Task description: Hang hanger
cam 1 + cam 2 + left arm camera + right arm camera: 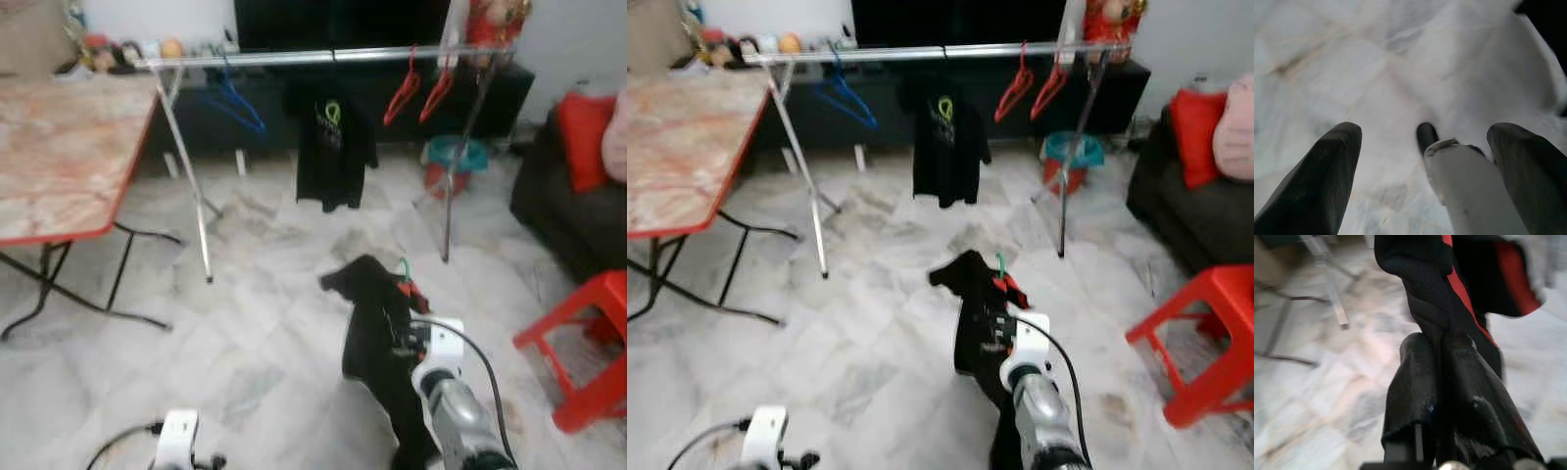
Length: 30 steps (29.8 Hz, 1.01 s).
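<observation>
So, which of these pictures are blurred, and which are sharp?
Both eye views are softly blurred throughout, the rail included. Right wrist view: floor smeared, fingers on the black garment sharper. Left wrist view: fingers soft-edged, floor hazy.

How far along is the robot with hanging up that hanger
Done: one black shirt already hangs on the rail. In hand: the right gripper is shut on a green hanger carrying a black garment, well short of the rack. The left gripper is open, idle. Left: approach, hook it on.
</observation>
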### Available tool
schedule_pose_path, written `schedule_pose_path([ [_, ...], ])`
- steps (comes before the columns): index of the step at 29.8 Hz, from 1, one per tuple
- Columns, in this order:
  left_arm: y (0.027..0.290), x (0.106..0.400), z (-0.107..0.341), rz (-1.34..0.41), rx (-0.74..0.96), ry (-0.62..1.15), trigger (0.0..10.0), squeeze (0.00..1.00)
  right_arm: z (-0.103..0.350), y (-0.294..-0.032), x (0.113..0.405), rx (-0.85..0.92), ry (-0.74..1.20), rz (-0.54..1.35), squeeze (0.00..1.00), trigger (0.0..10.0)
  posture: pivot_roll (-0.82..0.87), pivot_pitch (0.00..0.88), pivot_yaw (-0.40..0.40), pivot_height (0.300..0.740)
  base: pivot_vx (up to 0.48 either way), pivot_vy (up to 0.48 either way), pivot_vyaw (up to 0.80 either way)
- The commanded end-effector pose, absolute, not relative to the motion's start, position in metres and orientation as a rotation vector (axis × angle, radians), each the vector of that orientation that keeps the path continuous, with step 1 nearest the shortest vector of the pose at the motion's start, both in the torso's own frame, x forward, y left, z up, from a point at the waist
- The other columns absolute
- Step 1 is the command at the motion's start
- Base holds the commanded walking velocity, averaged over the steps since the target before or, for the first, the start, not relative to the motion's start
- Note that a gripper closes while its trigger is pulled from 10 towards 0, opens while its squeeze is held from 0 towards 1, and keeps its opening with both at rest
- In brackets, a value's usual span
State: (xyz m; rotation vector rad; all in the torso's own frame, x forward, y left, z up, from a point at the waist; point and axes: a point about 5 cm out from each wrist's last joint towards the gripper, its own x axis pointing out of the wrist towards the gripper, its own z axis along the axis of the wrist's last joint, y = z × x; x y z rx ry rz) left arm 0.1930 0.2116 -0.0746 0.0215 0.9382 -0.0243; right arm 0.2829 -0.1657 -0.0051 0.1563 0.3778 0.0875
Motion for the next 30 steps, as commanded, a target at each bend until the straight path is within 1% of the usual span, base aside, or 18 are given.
schedule_pose_path([
  [1,0.211,0.187,-0.078,-0.032,0.037,0.959,10.0,0.00,0.005,-0.164,0.292,0.126,0.333,0.115,0.00,10.0,-0.03,0.000,0.009,0.740,0.000,0.000,0.00],
  [9,0.211,0.189,-0.076,-0.036,0.056,0.941,10.0,0.00,0.007,-0.167,0.294,0.115,0.337,0.117,0.00,10.0,-0.02,0.000,0.008,0.740,0.000,0.000,0.00],
  [12,0.210,0.192,-0.074,-0.063,0.081,0.913,10.0,0.00,0.009,-0.166,0.297,0.090,0.341,0.147,0.00,10.0,-0.02,0.000,0.006,0.740,0.000,0.000,0.00],
  [15,0.208,0.197,-0.071,-0.093,0.107,0.866,10.0,0.00,0.014,-0.164,0.302,-0.001,0.350,0.212,0.00,10.0,-0.02,0.000,0.006,0.740,0.000,0.000,0.00],
  [19,0.206,0.203,-0.066,-0.155,0.190,0.809,10.0,0.00,0.023,-0.164,0.311,-0.128,0.367,0.337,0.00,10.0,-0.02,0.000,0.006,0.740,0.000,0.000,0.00],
  [20,0.205,0.206,-0.064,-0.192,0.235,0.780,10.0,0.00,0.027,-0.164,0.314,-0.199,0.382,0.430,0.00,10.0,-0.01,0.000,0.003,0.740,0.000,0.000,0.00],
  [21,0.203,0.207,-0.063,-0.211,0.257,0.763,10.0,0.00,0.031,-0.164,0.316,-0.232,0.390,0.498,0.00,10.0,-0.01,0.000,0.001,0.740,0.000,0.000,0.00],
  [22,0.203,0.208,-0.062,-0.216,0.262,0.757,10.0,0.00,0.032,-0.163,0.317,-0.241,0.391,0.520,0.00,10.0,-0.01,0.000,0.001,0.740,0.000,0.000,0.00],
  [25,0.200,0.211,-0.060,-0.255,0.291,0.723,10.0,0.00,0.045,-0.162,0.321,-0.269,0.364,0.692,0.00,10.0,0.00,0.000,-0.004,0.740,0.000,0.000,0.00],
  [26,0.210,0.238,-0.035,-0.330,0.267,0.609,10.0,0.00,0.053,-0.160,0.322,-0.266,0.358,0.802,0.00,10.0,0.00,0.000,-0.005,0.740,0.000,0.000,0.00],
  [27,0.219,0.254,-0.016,-0.369,0.306,0.530,10.0,0.00,0.055,-0.160,0.322,-0.261,0.360,0.849,0.00,10.0,0.00,0.000,-0.008,0.740,0.000,0.000,0.00],
  [28,0.223,0.263,-0.004,-0.402,0.328,0.476,10.0,0.00,0.058,-0.160,0.322,-0.267,0.367,0.891,0.00,10.0,0.00,0.000,-0.008,0.740,0.000,0.000,0.00],
  [29,0.219,0.270,0.017,-0.455,0.424,0.266,10.0,0.00,0.060,-0.161,0.322,-0.271,0.380,0.932,0.00,10.0,0.00,0.000,-0.010,0.740,0.000,0.000,0.00],
  [30,0.219,0.274,0.028,-0.484,0.447,0.209,10.0,0.00,0.062,-0.163,0.322,-0.275,0.397,0.972,0.00,10.0,0.01,0.000,-0.014,0.740,0.000,0.000,0.00],
])
